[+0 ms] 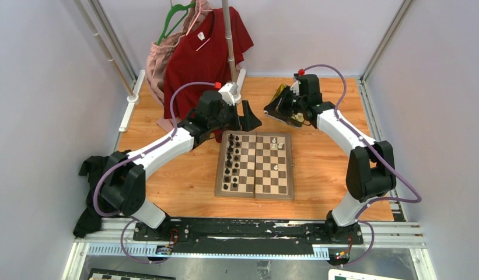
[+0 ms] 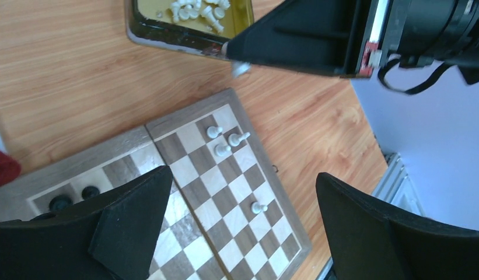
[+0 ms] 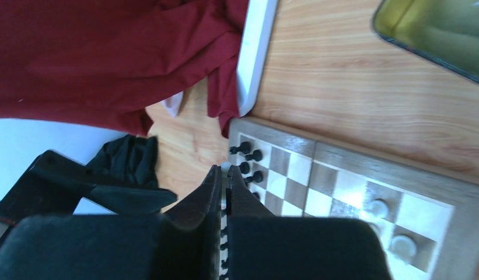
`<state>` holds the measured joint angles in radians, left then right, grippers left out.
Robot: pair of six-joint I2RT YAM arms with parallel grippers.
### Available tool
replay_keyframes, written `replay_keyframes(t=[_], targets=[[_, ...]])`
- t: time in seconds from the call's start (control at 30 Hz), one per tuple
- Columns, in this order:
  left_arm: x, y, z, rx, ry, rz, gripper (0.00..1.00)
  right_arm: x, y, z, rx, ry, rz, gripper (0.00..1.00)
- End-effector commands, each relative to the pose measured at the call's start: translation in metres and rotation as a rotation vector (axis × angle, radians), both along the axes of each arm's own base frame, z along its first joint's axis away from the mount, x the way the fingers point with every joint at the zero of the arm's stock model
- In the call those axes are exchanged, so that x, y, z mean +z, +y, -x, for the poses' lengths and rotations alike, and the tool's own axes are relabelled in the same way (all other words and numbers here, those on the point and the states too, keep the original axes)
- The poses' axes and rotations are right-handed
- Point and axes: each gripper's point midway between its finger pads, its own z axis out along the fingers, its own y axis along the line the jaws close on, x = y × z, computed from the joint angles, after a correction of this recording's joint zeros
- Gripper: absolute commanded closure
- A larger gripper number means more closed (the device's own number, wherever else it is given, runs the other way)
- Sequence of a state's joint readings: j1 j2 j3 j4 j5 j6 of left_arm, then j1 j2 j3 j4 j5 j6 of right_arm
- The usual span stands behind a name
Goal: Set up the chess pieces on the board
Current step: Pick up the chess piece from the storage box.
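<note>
Standing on the checkered board's right half are four cream chess pieces. Left gripper gapes; right gripper is pressed together.

The board looked like smooth, faintly glossy wood, the table matt wood-grain, the tin shiny gold metal, and the shirt soft red cloth.

**Piece Tally, On the Board and Off**

One board is seen. Four white chess pieces are counted on its squares. More are heaped in one gold tin, too clustered to be numbered. Black pieces are ranged in two columns, their exact number unclear.
</note>
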<state>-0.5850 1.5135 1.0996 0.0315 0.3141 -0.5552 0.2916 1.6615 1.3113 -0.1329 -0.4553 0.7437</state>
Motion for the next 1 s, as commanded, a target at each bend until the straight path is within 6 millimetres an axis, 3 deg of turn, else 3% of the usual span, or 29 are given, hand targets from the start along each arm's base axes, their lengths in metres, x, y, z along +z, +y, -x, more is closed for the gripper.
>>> replay_keyframes(t=[0.0, 0.43, 0.97], targets=[[0.032, -0.024, -0.007, -0.05, -0.04, 0.119, 0.0, 0.034, 0.031, 0.013, 0.064, -0.056, -0.189, 1.0], [0.029, -0.032, -0.016, -0.036, -0.021, 0.168, 0.09, 0.048, 0.052, 0.038, 0.118, -0.014, -0.381, 1.0], [0.027, -0.025, -0.025, 0.04, -0.02, 0.169, 0.27, 0.054, 0.057, 0.066, 0.159, 0.015, -0.426, 1.0]])
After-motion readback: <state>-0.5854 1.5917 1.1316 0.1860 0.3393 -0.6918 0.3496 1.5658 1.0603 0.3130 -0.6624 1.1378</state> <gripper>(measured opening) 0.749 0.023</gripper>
